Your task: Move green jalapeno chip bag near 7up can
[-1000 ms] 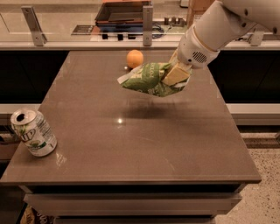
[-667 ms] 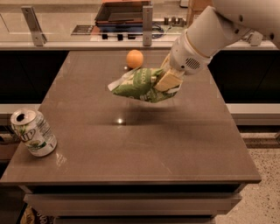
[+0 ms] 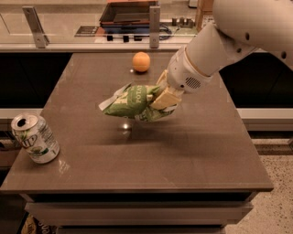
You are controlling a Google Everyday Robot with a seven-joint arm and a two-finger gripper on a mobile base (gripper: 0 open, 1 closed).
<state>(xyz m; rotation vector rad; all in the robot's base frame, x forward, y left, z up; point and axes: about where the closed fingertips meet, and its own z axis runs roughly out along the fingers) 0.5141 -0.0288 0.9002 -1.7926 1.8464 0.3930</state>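
Observation:
The green jalapeno chip bag is a crinkled light-green foil bag held in the air above the middle of the brown table. My gripper is shut on its right end, with the white arm reaching in from the upper right. The 7up can stands upright near the table's front left corner, well to the left of the bag and below it in the view.
An orange ball-shaped fruit sits at the back of the table, behind the bag. A counter with metal brackets and a dark tray runs along the back. Floor shows at the right.
My gripper has carried the chip bag left and toward the front of the table, closer to the can. The can and the orange have not moved.

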